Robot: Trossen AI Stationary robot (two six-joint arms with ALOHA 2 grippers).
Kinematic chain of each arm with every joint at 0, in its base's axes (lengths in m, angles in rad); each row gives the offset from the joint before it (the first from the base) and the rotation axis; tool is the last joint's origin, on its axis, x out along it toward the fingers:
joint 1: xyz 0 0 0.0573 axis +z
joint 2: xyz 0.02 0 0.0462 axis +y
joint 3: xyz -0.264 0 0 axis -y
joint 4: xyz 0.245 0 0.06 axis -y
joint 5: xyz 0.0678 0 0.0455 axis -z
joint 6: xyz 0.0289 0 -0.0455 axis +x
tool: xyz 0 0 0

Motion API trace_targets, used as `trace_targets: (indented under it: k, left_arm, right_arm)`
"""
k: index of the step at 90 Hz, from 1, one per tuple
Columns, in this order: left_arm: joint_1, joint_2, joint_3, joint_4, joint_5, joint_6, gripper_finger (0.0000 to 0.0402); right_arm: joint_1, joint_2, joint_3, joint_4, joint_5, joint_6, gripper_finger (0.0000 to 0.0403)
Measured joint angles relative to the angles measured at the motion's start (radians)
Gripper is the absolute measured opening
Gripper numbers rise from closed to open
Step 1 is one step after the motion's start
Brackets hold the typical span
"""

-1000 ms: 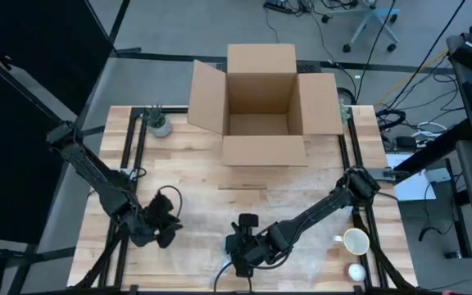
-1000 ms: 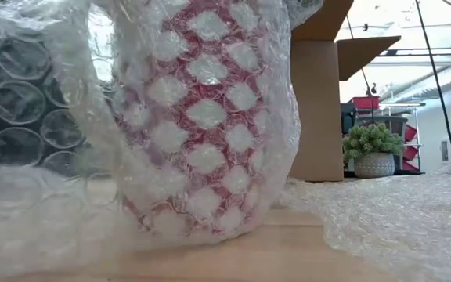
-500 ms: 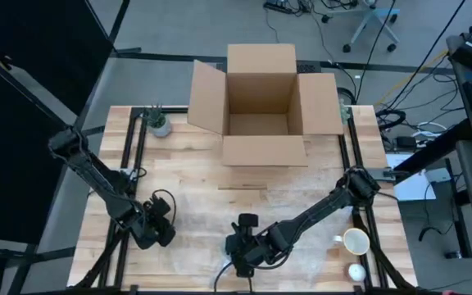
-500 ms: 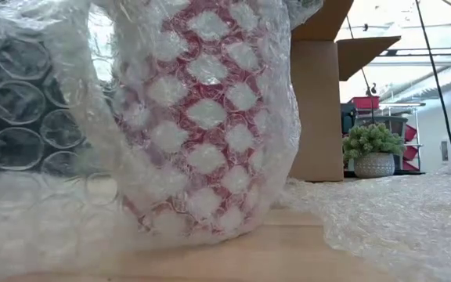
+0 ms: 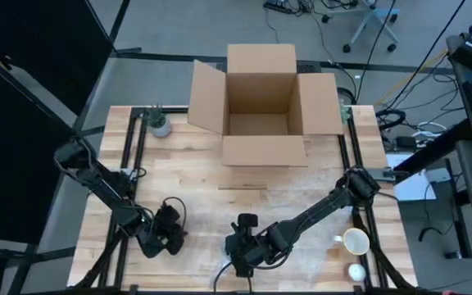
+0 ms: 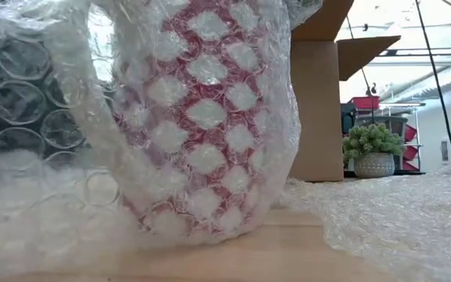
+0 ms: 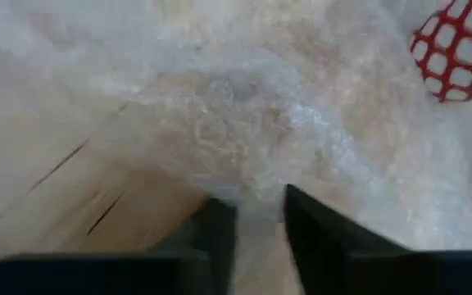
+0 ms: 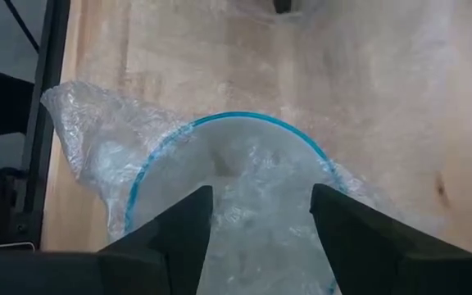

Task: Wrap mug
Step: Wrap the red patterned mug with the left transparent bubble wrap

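Note:
A red mug with white checks (image 6: 202, 117) stands upright on the table near its front edge, swathed in clear bubble wrap (image 6: 390, 211). Its blue rim (image 8: 228, 119) shows from above in the right wrist view, with wrap lying across the mouth. My right gripper (image 5: 242, 250) hovers over that mouth with its fingers (image 8: 183, 229) spread apart. My left gripper (image 5: 170, 232) sits low on the table to the mug's left, partly open over the wrap (image 7: 301, 123). The mug (image 7: 457, 45) shows just beyond it. My left gripper holds its two fingers apart at the bubble wrap, close to the tabletop and coming from the table's left. The sheet beyond the fingers is bunched and slack, and runs toward the mug. Whether my right gripper touches the mug or the wrap, I cannot tell.
An open cardboard box (image 5: 260, 98) stands at the far middle, with a small potted plant (image 5: 157, 123) at the far left. A white mug (image 5: 355, 242) and a small white object (image 5: 356, 272) sit at the near right. Bare wood lies between the box and the arms.
My left gripper has slid toward the table's near edge and to the right, closer to the mug. The wrap on the mug's left has heaped up higher against it. The mug and my right gripper have kept still.

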Motion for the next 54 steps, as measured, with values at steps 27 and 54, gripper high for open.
trace_targets:
  k: [27, 54]
  left_arm:
    - [0.012, -0.139, 0.153, 0.007, -0.214, 0.343, 0.0002]
    - [0.088, -0.149, 0.21, 0.117, -0.214, 0.604, 0.0002]
  right_arm:
    - [0.0, 0.0, 0.014, -0.008, -0.011, -0.03, 0.0196]
    - [0.001, 0.0, 0.169, -0.176, -0.084, -0.087, 0.0196]
